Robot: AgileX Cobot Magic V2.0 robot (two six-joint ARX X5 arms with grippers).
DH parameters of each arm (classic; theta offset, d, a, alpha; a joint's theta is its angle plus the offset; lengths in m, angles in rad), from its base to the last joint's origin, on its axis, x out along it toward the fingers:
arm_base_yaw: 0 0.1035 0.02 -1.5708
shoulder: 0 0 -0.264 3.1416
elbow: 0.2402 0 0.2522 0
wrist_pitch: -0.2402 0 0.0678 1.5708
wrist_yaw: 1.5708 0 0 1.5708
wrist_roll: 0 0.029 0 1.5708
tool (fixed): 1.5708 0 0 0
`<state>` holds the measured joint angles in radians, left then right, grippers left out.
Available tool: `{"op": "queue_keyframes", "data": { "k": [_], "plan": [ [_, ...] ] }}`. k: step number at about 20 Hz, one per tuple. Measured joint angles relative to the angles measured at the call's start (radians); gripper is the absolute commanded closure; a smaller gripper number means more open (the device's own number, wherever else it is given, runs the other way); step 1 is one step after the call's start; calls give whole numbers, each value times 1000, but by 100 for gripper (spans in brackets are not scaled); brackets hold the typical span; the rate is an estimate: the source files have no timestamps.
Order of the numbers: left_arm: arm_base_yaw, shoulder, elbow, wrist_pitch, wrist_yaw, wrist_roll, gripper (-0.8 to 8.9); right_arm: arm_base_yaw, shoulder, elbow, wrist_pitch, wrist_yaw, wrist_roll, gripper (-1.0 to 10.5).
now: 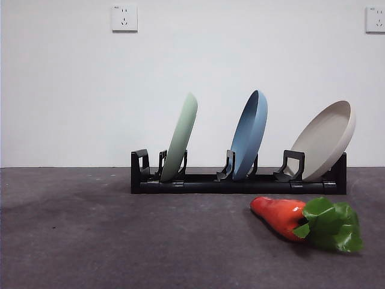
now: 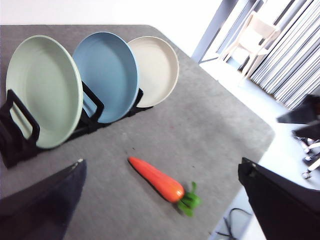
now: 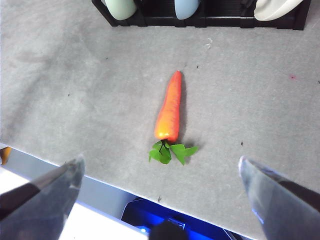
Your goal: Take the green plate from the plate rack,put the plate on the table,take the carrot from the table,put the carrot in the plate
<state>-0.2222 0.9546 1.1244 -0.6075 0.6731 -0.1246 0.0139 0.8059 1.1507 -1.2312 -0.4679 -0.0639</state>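
nothing started yet — green plate (image 1: 181, 137) sits upright in the end slot of the plate rack (image 1: 237, 182), leaning a bit, with a blue plate (image 1: 249, 135) in the middle slot and a beige plate (image 1: 328, 139) at the far end. carrot (image 1: 283, 217) lies flat on the grey surface (image 1: 90, 241) in front of the rack, nearer the beige end, apart from it, leaves pointing away from the rack. left gripper (image 2: 160, 200) hangs above the surface, fingers wide apart, holding nothing. right gripper (image 3: 160, 192) is over the near edge, fingers spread too, empty. step in hand looks like the first one — reaching for the green plate. next move likely needs fingers closing on its upper rim, then lifting it clear without knocking the blue one.
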Motion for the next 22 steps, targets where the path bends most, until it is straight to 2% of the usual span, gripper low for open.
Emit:
{"op": "queue_keyframes", "data": {
  "k": [3, 6, 13, 17, 22],
  "plan": [
    [-124, 158, 71, 103, -152, -8, 226, 0, 0, 0, 0, 0, 1, 348],
    [-188, 320, 146, 225, -276, -8, 227, 0, 0, 0, 0, 0, 6, 349],
    [-224, 685, 220, 432, -356, -8, 227, 0, 0, 0, -1, 0, 13, 349],
    [-229, 794, 220, 535, -403, -8, 228, 0, 0, 0, -1, 0, 15, 349],
    [-237, 864, 220, 586, -439, -8, 245, 0, 0, 0, -1, 0, 15, 349]
  ]
}}
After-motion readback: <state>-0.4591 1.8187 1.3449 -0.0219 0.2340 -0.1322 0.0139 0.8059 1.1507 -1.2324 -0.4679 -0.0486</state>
